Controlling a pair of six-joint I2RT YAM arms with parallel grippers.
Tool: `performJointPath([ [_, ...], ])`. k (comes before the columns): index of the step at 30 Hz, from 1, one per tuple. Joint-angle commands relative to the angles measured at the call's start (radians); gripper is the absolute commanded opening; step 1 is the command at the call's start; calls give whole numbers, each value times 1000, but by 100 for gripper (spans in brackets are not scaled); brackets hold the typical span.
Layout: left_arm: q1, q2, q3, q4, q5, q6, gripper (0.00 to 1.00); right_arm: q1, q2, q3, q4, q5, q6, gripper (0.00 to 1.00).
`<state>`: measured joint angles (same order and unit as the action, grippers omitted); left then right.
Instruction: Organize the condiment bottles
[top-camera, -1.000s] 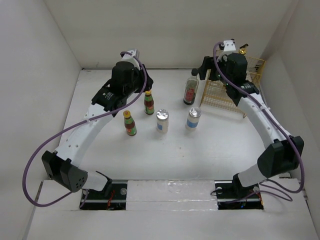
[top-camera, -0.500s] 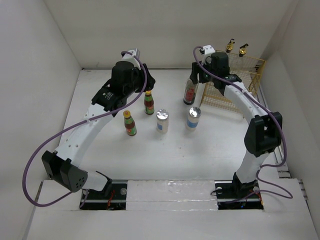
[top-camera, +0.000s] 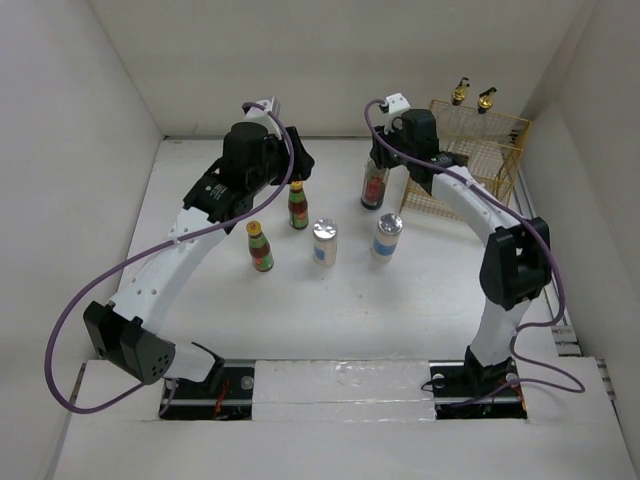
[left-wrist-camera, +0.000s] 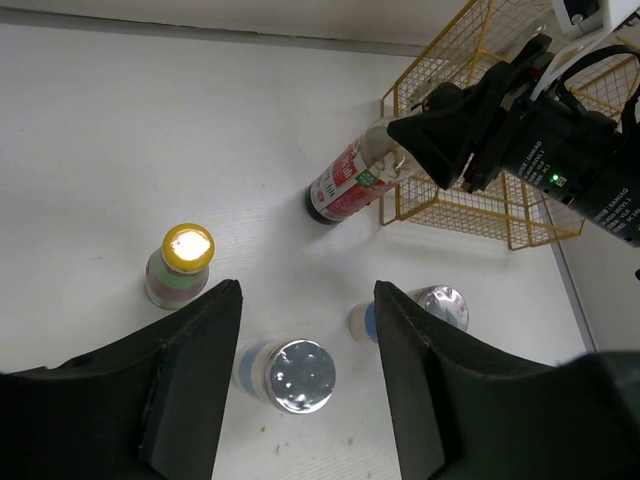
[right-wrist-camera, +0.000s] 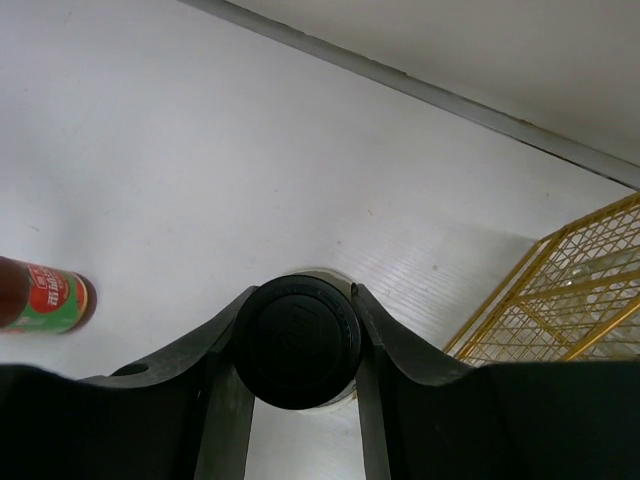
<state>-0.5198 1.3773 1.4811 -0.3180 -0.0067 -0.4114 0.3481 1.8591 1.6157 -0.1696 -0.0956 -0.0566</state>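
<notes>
Right wrist: right gripper (right-wrist-camera: 300, 300) pinches the tall black-capped clear bottle (right-wrist-camera: 297, 345) (left gripper (left-wrist-camera: 307, 290) spread, empty); a cap-only hold may slip.

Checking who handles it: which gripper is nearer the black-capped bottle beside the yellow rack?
Right. The right gripper is clamped on the cap of the black-capped bottle; the left gripper hangs open off to its left, apart from it.

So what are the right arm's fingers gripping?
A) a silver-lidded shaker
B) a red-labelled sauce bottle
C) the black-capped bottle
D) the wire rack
C: the right wrist view shows the right arm's fingers pressing both sides of the cap of the black-capped bottle.
</notes>
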Motion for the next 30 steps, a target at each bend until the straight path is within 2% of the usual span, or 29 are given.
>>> performJointPath([
  [1,1,-7,-8,50,10,8,52,29,-64,44,99,26,21,7],
  [8,1,-7,-18,50,19,8,53,29,-241,137,119,27,63,4],
  [12,1,-7,-18,50,19,8,54,-46,-316,205,119,16,113,3],
  [16,1,-7,-18,50,19,8,56,-168,-353,274,44,27,162,2],
  [19,1,-7,-18,40,19,8,64,-228,-376,305,-17,57,172,2],
  [22,1,-7,-18,31,10,8,68,-319,-376,360,-76,57,172,1],
  [26,1,2,-7,31,10,8,68,-420,-337,453,-160,57,181,0],
  [30,1,11,4,31,10,8,68,-535,-319,475,-160,45,202,0],
])
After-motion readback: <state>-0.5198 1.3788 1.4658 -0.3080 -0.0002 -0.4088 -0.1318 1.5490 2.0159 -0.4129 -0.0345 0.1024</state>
